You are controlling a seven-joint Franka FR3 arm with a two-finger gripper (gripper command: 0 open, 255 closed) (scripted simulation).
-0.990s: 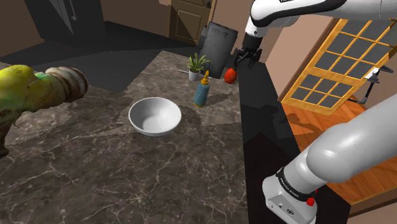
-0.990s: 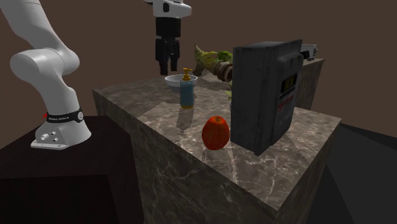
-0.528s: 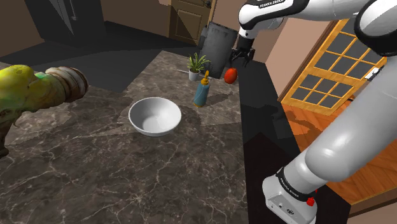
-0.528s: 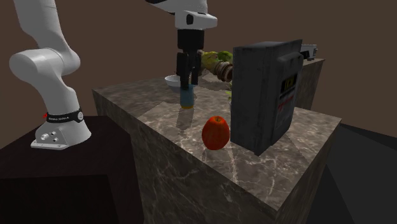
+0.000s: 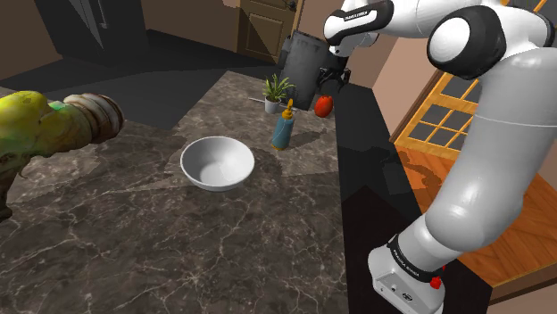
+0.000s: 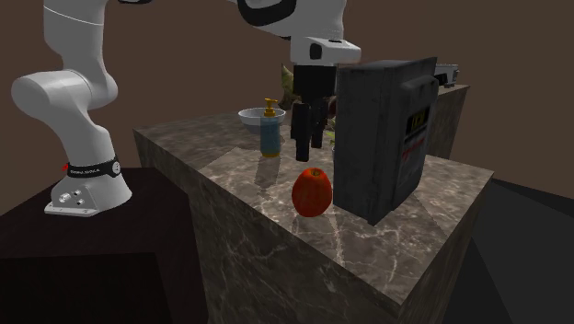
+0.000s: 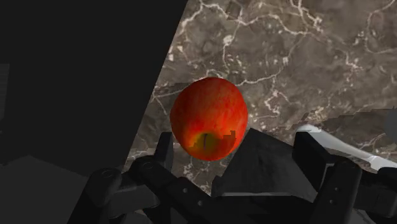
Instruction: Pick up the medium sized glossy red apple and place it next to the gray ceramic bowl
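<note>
Apple (image 6: 312, 191) sits near counter (image 6: 432, 189) edge, beside dark box (image 6: 382, 138).

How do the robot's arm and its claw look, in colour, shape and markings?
The arm is glossy white, of rounded tubular links with dark joints. Low down it bears a dark band with white lettering and a red dot. The claw is all black.

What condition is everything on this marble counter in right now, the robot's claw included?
Glossy red apple, resting on the marble counter, not held.
All-black two-finger gripper, open, hovering just above the apple.
Pale grey round bowl, upright, empty.
Blue pump bottle, upright.
Small potted plant, upright.
Dark box-shaped appliance, standing upright beside the apple.
</note>
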